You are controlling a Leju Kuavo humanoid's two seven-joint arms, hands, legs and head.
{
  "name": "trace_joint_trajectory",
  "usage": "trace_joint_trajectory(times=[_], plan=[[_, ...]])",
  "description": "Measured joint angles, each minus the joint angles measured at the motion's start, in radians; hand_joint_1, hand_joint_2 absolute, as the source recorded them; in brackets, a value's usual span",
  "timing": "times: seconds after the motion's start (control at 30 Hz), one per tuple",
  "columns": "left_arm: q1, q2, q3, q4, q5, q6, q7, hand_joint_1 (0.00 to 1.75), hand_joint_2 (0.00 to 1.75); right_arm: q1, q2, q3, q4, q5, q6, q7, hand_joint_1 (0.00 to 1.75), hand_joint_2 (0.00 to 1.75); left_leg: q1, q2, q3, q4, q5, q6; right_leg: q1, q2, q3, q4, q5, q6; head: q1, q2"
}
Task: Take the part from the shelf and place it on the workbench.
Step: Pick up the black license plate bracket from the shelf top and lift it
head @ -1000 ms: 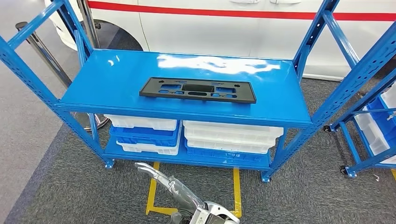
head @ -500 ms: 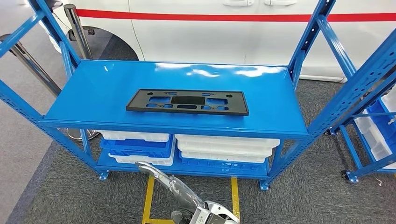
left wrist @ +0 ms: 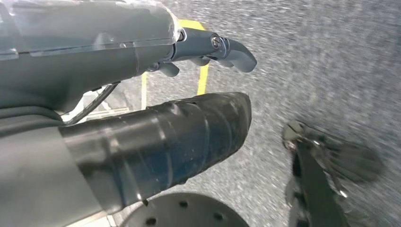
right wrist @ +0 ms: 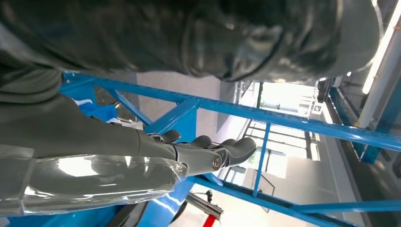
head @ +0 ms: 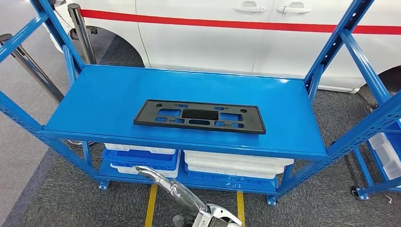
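The part [head: 198, 116] is a flat black rectangular plate with several cut-outs. It lies flat near the front middle of the blue shelf's top board [head: 104, 99] in the head view. My left hand [left wrist: 142, 85] hangs over grey carpet, its fingers [left wrist: 227, 47] stretched out and its thumb apart, holding nothing. My right hand [right wrist: 189, 156] points at blue rack beams, with straight fingers [right wrist: 231, 149] and nothing in it. Both hands are short of the part. A silver arm segment [head: 179, 194] shows at the bottom edge of the head view.
White and blue trays [head: 231, 163] fill the shelf's lower level. A white car with a red stripe [head: 236, 33] stands behind the shelf. Metal posts [head: 80, 28] are at the back left, another blue rack [head: 383, 146] at the right, and yellow floor tape [head: 150, 203] in front.
The whole picture has shifted as the camera moved: the shelf now sits lower and looks a little larger. The part lies in the same place on the shelf. My arm stays low.
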Motion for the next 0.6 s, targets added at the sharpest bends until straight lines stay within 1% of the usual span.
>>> trace_joint_trajectory(times=[0.03,0.07,0.1,0.13,0.17,0.2,0.23,0.3,0.33,0.37,0.4,0.43,0.47,0.5,0.53,0.57,0.6], plan=[[-0.001,-0.001,0.0,0.0,0.0,-0.001,-0.001,0.0,0.0,0.0,-0.001,0.0,0.0,0.0,0.001,0.0,0.0,0.0,-0.001,-0.001,0.006,-0.002,-0.009,-0.006,0.004,0.001,0.01,-0.036,0.019,-0.007,0.0,0.0],[-0.002,-0.002,0.0,0.0,0.0,-0.003,-0.001,0.0,0.0,0.001,-0.001,0.0,0.001,0.0,0.002,0.001,0.0,0.0,-0.002,-0.003,0.013,0.001,-0.013,-0.012,0.007,0.003,0.015,-0.053,0.024,-0.012,0.001,0.0],[-0.004,-0.002,0.0,0.0,0.0,-0.004,-0.001,0.0,0.0,0.001,-0.001,0.0,0.002,0.0,0.004,0.002,0.0,0.0,-0.003,-0.004,0.019,0.004,-0.014,-0.018,0.006,0.006,0.023,-0.058,0.016,-0.017,0.0,0.0],[-0.005,-0.001,0.0,0.0,0.0,-0.005,-0.001,0.0,0.0,0.002,-0.001,0.0,0.002,0.0,0.005,0.002,0.0,0.0,-0.003,-0.003,0.025,0.008,-0.016,-0.024,0.003,0.006,0.035,-0.067,0.025,-0.022,0.0,0.0],[-0.005,0.0,0.0,0.0,0.0,-0.005,-0.002,0.0,0.0,0.002,0.0,0.0,0.002,0.0,0.007,0.003,0.0,0.0,-0.003,-0.001,0.027,0.024,-0.017,-0.028,-0.001,0.006,0.048,-0.075,0.03,-0.027,0.0,0.0],[-0.005,0.001,0.0,0.0,0.0,-0.005,-0.002,0.0,0.0,0.001,0.001,0.0,0.002,0.0,0.009,0.003,0.0,0.0,-0.003,0.0,0.016,0.05,-0.025,-0.033,-0.003,0.005,0.061,-0.08,0.03,-0.031,0.0,0.0],[-0.006,0.002,0.0,0.0,0.0,-0.006,-0.002,0.0,0.0,0.001,0.001,0.0,0.002,0.0,0.011,0.003,0.0,0.0,-0.001,0.001,-0.007,0.095,-0.044,-0.036,-0.005,0.003,0.072,-0.083,0.028,-0.033,0.0,0.0],[-0.008,0.002,0.0,0.0,0.0,-0.007,-0.002,0.0,0.0,0.0,0.002,0.0,0.002,0.0,0.013,0.003,0.0,0.0,0.002,0.003,-0.085,0.212,-0.099,-0.045,-0.005,0.001,0.082,-0.085,0.016,-0.036,-0.001,0.0],[-0.007,0.002,0.0,0.0,0.0,-0.007,-0.002,0.0,0.0,0.001,0.002,0.0,0.002,0.0,0.014,0.003,0.0,0.0,0.004,0.003,-0.121,0.254,-0.12,-0.048,-0.006,0.002,0.087,-0.085,0.009,-0.036,-0.001,0.0],[-0.007,0.002,0.0,0.0,0.0,-0.007,-0.002,0.0,0.0,0.001,0.002,0.0,0.002,0.0,0.014,0.003,0.0,0.0,0.006,0.003,-0.144,0.266,-0.124,-0.052,-0.006,0.003,0.095,-0.085,0.002,-0.035,-0.001,0.0],[-0.005,0.002,0.0,0.0,0.0,-0.007,-0.002,0.0,0.0,0.001,0.002,0.0,0.002,0.0,0.014,0.003,0.0,0.0,0.007,0.003,-0.15,0.244,-0.103,-0.054,-0.007,0.005,0.106,-0.085,-0.006,-0.033,-0.001,0.0],[-0.003,0.002,0.0,0.0,0.0,-0.007,-0.002,0.0,0.0,0.001,0.002,0.0,0.002,0.0,0.014,0.003,0.0,0.0,0.01,0.003,-0.142,0.191,-0.059,-0.057,-0.008,0.006,0.119,-0.085,-0.016,-0.03,-0.001,0.0],[-0.001,0.002,0.0,0.0,0.0,-0.007,-0.002,0.0,0.0,0.001,0.002,0.0,0.002,0.0,0.014,0.003,0.0,0.0,0.011,0.004,-0.128,0.126,-0.005,-0.057,-0.008,0.007,0.129,-0.085,-0.026,-0.026,-0.001,0.0],[0.002,0.002,0.0,0.001,0.0,-0.007,-0.002,0.0,0.0,0.001,0.002,0.0,0.003,0.0,0.014,0.003,0.0,0.0,0.01,0.005,-0.117,0.071,0.03,-0.054,-0.008,0.008,0.139,-0.084,-0.035,-0.021,-0.001,0.0],[0.002,0.002,0.0,0.002,0.0,-0.007,-0.002,0.0,0.0,0.001,0.002,0.0,0.004,0.0,0.014,0.004,0.0,0.0,0.008,0.007,-0.109,0.034,0.057,-0.047,-0.007,0.008,0.144,-0.084,-0.043,-0.014,-0.001,0.0],[0.002,0.002,0.0,0.002,0.0,-0.007,-0.002,0.0,0.0,0.001,0.002,0.0,0.004,0.0,0.013,0.004,0.0,0.0,0.006,0.007,-0.107,0.019,0.066,-0.038,-0.006,0.008,0.147,-0.082,-0.048,-0.007,0.0,0.0],[0.001,0.002,0.0,0.003,0.0,-0.007,-0.003,0.0,0.0,0.0,0.002,0.0,0.005,0.0,0.013,0.004,0.0,0.0,0.003,0.008,-0.106,0.017,0.061,-0.029,-0.005,0.008,0.151,-0.079,-0.051,-0.001,0.0,0.0]])
